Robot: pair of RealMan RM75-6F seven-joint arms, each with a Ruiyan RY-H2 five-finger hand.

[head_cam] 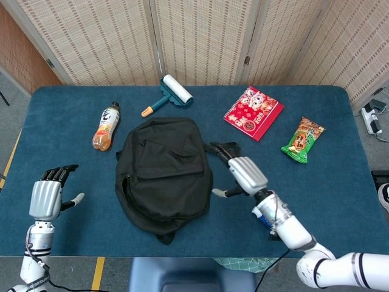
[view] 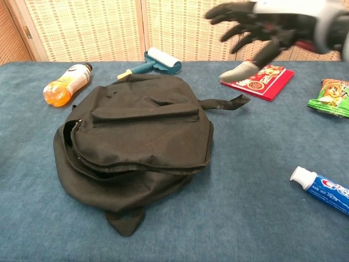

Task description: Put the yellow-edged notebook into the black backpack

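The black backpack (head_cam: 163, 173) (view: 136, 142) lies flat in the middle of the blue table with its flap down over the opening. No yellow-edged notebook shows in either view. My right hand (head_cam: 243, 173) (view: 256, 27) hovers just right of the backpack, near its strap, fingers spread and holding nothing. My left hand (head_cam: 47, 198) is raised near the table's front left corner, well clear of the backpack, fingers apart and empty. The chest view does not show it.
An orange drink bottle (head_cam: 106, 126) (view: 68, 83) lies left of the backpack and a lint roller (head_cam: 170, 92) (view: 152, 61) behind it. A red booklet (head_cam: 253, 112) (view: 259, 81) and a green snack bag (head_cam: 302, 140) lie at the back right. A toothpaste tube (view: 322, 188) lies front right.
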